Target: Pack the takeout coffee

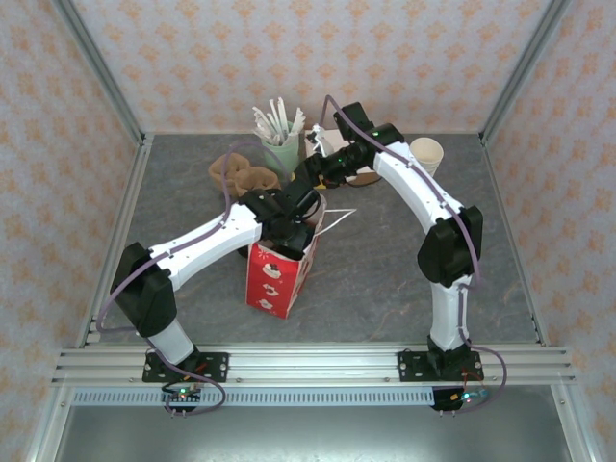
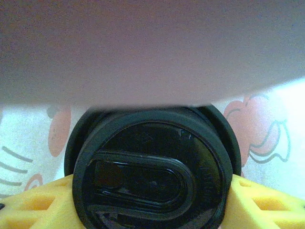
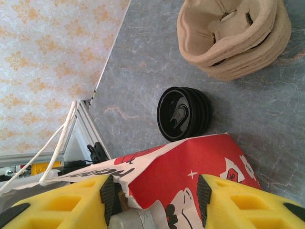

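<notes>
While the left gripper (image 1: 292,229) reaches into the mouth of the red-and-white bag (image 1: 277,281), its yellow fingers (image 2: 33,207) are clamped on either side of the takeout coffee (image 2: 150,176). The left wrist view shows the cup's round black lid face-on, with the bag's pale inner wall, red print showing through, close around it. The cup therefore appears to be inside the bag's mouth; how far it sits above the bag's floor is hidden.

The step in hand is judged to be the lowering. The cup should descend straight and upright, be released only once its base rests on the bag's floor, and the fingers should then rise vertically so they do not drag the paper.

To the right, the right gripper (image 3: 155,205) straddles the bag's top edge, one pad on each side. Whether the pads actually press the paper cannot be told. A firm hold here would stop the bag tipping. The loose string handle (image 3: 57,143) lies near the opening and could snag. The stack of black lids (image 3: 183,113) and the pulp cup carriers (image 3: 238,38) stand apart on the table (image 3: 267,124).
</notes>
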Controlling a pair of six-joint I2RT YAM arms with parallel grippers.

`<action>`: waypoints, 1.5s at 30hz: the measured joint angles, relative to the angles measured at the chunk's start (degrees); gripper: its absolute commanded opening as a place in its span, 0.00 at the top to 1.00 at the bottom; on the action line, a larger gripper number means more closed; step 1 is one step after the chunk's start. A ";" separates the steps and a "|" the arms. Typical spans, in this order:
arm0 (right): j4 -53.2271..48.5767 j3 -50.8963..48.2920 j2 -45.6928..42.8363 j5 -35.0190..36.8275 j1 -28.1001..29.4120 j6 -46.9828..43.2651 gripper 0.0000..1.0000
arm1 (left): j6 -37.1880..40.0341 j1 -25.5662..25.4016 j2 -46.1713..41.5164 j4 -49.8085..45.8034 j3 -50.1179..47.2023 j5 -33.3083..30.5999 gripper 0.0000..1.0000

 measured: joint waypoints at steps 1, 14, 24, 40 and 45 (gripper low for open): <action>0.07 -0.15 -0.22 0.09 -0.04 0.00 0.48 | 0.02 0.00 0.00 0.00 0.00 -0.07 0.36; 3.65 -4.04 -4.94 0.90 -2.19 1.64 0.48 | -0.42 0.02 -1.66 0.07 -1.18 -0.02 0.27; 4.68 -6.88 -6.91 0.92 -2.16 1.97 0.48 | -1.97 0.02 -5.07 -1.07 -2.73 -0.02 0.20; 5.22 -7.56 -7.82 0.92 -2.16 2.38 0.48 | -3.45 0.02 -6.03 -2.01 -3.61 -0.09 0.20; 5.77 -7.58 -7.87 0.92 -2.16 2.80 0.48 | -3.48 0.02 -6.29 -2.12 -3.61 -0.02 0.21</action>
